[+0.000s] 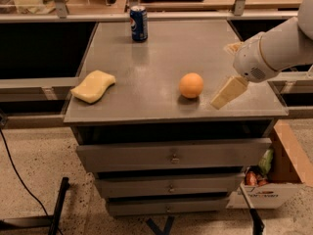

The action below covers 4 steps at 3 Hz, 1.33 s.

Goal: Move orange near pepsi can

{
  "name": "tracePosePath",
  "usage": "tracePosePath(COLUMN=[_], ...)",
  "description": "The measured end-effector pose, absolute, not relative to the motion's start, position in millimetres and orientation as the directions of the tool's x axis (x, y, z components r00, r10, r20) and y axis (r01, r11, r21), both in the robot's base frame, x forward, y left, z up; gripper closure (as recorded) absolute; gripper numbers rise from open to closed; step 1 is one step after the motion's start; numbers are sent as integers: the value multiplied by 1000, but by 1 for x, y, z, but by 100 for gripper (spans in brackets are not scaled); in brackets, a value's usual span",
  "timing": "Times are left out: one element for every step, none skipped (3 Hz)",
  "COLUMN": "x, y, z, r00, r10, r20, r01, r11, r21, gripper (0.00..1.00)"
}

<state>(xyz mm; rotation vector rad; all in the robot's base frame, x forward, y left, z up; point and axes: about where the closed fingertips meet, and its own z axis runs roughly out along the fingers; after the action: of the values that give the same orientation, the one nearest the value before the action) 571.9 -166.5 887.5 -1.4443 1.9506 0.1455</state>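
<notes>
A flat-topped grey metal bench [146, 72] with three drawers [172, 155] stacked in its front carries three things. The smooth round orange fruit [190, 85] sits right of the middle of the top, towards the front edge, with bare surface all around it. The small upright blue pepsi can [139, 23], silver on top, stands at the far edge of the bench, left of centre, well apart from the orange. A pale yellow sponge [93, 86] with wavy edges lies flat at the left front corner, its near end close to the edge. The robot's thick white arm [274, 50] reaches in from the right, above the right side of the bench. At its end the pale cream claw [227, 92] slants down and to the left, its tip low over the bench just beside the orange on the right, not touching the fruit. A gap of grey surface shows between the two. The claw is wide open, and nothing is seen held in it. On the speckled floor to the right of the drawers stands an open brown cardboard box [288, 155] with some packets inside. A black cable [17, 175] runs across the floor on the left.
</notes>
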Motion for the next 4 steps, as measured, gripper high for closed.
tracePosePath(x=[581, 588, 594, 604], y=[-160, -153, -146, -135], z=[876, 867, 859, 853], r00=[-133, -124, -122, -109], r10=[-761, -736, -711, -674], r20=[-635, -665, -692, -730], r01=[-889, -902, -913, -924], r11=[375, 363, 354, 340], r21=[-263, -233, -203, -176], gripper=[0, 0, 0, 0])
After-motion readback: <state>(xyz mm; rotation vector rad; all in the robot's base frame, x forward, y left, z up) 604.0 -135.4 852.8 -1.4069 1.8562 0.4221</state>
